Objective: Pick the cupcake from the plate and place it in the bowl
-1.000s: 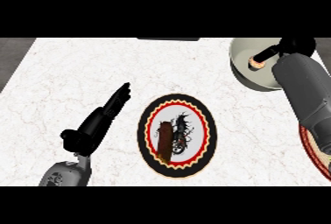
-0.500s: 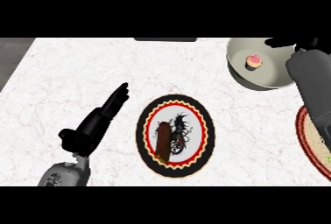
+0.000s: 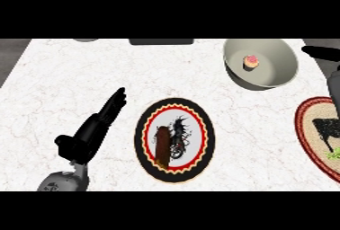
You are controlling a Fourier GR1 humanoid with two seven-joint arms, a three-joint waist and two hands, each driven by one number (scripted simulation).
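Note:
The cupcake [image 3: 251, 61], pink-topped, sits upright inside the grey bowl [image 3: 275, 75] at the back right of the counter. My right hand [image 3: 319, 51] shows only partly at the right edge, beside the bowl's rim and apart from the cupcake; its fingers look straight and hold nothing. A round plate [image 3: 310, 130] with a red rim and a black animal figure lies at the right edge, below the bowl. My left hand [image 3: 93, 130] rests open on the counter at the lower left, fingers pointing toward the far side.
A black and red patterned plate [image 3: 147, 134] lies in the middle with a brown stick-shaped item [image 3: 162, 146] on it, just right of my left hand. A dark flat object [image 3: 161, 41] sits at the counter's far edge.
My right hand let go of the cupcake in the bowl and drew back to the right edge. The cupcake now stands alone in the bowl. The left hand has not moved.

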